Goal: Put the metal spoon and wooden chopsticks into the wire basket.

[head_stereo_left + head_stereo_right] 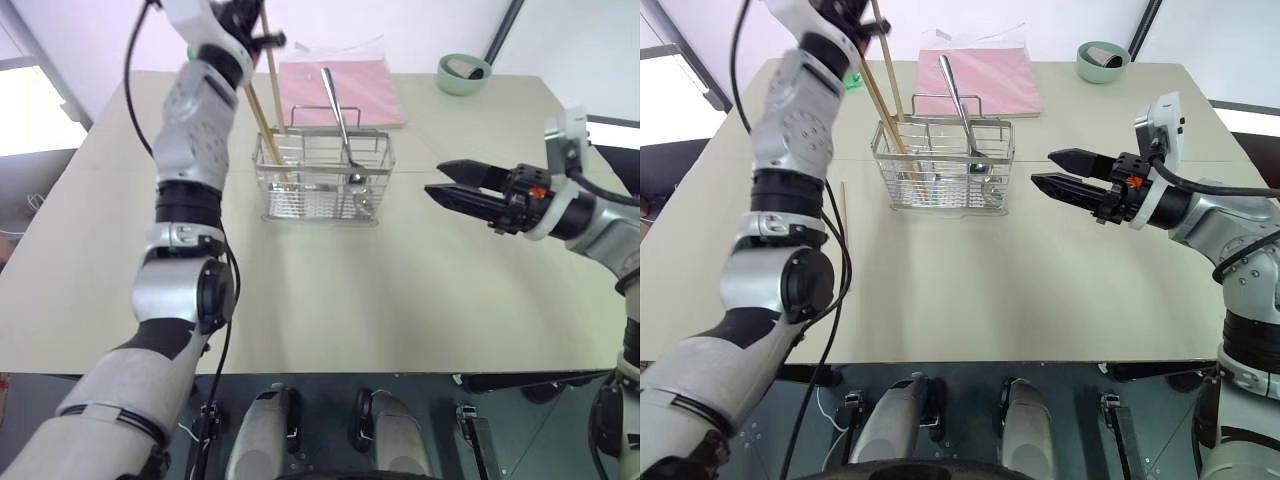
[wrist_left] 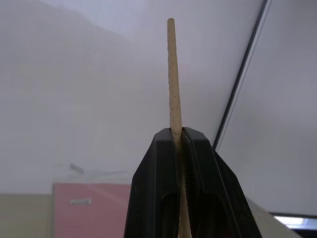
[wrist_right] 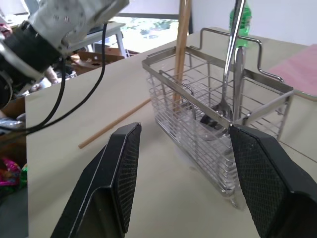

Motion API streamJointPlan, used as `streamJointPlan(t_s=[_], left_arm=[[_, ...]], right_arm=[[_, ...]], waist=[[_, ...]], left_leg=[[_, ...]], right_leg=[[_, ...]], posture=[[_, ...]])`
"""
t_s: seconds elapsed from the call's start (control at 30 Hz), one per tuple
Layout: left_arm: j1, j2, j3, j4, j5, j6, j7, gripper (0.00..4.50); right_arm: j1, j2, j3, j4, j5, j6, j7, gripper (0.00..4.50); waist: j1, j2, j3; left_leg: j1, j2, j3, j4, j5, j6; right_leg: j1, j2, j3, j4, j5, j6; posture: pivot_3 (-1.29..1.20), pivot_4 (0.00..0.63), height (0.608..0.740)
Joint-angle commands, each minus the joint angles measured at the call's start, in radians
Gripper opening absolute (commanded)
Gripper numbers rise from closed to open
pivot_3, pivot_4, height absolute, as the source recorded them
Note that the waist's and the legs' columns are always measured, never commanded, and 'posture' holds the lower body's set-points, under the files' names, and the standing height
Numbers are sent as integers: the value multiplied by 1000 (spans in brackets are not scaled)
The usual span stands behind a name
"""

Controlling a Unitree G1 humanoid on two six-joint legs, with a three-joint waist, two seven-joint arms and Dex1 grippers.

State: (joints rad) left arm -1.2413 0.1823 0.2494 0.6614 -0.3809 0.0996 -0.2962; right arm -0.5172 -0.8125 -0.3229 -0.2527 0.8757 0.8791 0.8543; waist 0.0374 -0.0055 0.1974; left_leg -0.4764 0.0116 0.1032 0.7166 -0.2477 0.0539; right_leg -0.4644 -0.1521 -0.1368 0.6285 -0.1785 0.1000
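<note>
The wire basket (image 1: 325,190) stands at mid-table. The metal spoon (image 1: 337,105) is in it, bowl down, with its handle leaning up and back. My left gripper (image 2: 179,133) is raised above the basket's left end and shut on one wooden chopstick (image 1: 273,75), which hangs nearly upright down to the basket's rim. A second chopstick (image 1: 890,125) leans in the basket's left part. Another chopstick (image 1: 843,215) lies flat on the table, left of the basket. My right gripper (image 1: 435,178) hovers level to the right of the basket, open and empty, pointing at it.
A pink folder (image 1: 345,85) lies behind the basket. A green bowl (image 1: 463,72) sits at the far right corner. A green bottle (image 3: 241,15) stands beyond the basket. My raised left arm (image 1: 190,150) crosses the table's left side.
</note>
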Motion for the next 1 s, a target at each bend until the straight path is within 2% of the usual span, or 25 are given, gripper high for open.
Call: streamJointPlan(t_s=[0.03,0.1,0.2,0.4,0.6,0.7,0.8,0.93,1.0], left_arm=[[40,-18,-48,-109,39,-27,-7,14],[75,-31,-61,-148,41,-12,-3,14],[108,-44,-67,-208,29,16,0,1085],[126,-24,-53,-335,10,113,29,4094],[130,78,10,-487,-8,336,156,4094],[90,198,62,-421,45,615,320,4094],[87,266,83,-424,31,681,317,4094],[90,304,86,-436,35,795,328,4094],[98,301,90,-418,39,945,364,4094]], right_arm=[[-14,-3,-54,-32,34,-1,-42,2890],[-16,-1,-55,-24,38,-2,-58,2890],[-24,-1,-49,-7,37,-6,-64,2890],[-42,2,-23,30,19,-24,-48,2890],[-51,1,3,60,-6,-50,-26,2890],[-35,-17,13,48,-15,-67,17,2890],[-31,-25,9,47,-9,-67,33,2890],[-34,-26,20,60,-27,-80,35,2890],[-37,-24,18,64,-27,-79,38,2890]], waist=[[1,0,0],[2,0,0],[2,0,0],[1,0,0],[0,0,0],[-1,0,0],[-2,0,0],[7,-1,0],[6,-1,0]], left_leg=[[0,0,0,0,0,0],[0,0,-1,0,0,0],[0,0,-1,0,-2,4],[0,0,-1,0,-3,4],[0,0,-1,0,-1,2],[1,0,-1,0,-1,2],[1,0,-1,0,-2,4],[0,-1,-3,2,0,0],[0,-1,-3,2,0,0]], right_leg=[[0,0,0,0,0,0],[0,0,0,0,0,0],[0,0,0,0,0,0],[0,0,0,0,0,0],[0,0,0,0,0,0],[0,1,0,1,0,0],[0,1,0,2,0,0],[2,1,0,0,0,0],[3,1,0,0,0,0]], posture=[[0,150,692],[0,150,692],[0,150,692],[0,150,692],[0,150,692],[0,150,692],[0,150,692],[0,150,692],[0,150,692]])
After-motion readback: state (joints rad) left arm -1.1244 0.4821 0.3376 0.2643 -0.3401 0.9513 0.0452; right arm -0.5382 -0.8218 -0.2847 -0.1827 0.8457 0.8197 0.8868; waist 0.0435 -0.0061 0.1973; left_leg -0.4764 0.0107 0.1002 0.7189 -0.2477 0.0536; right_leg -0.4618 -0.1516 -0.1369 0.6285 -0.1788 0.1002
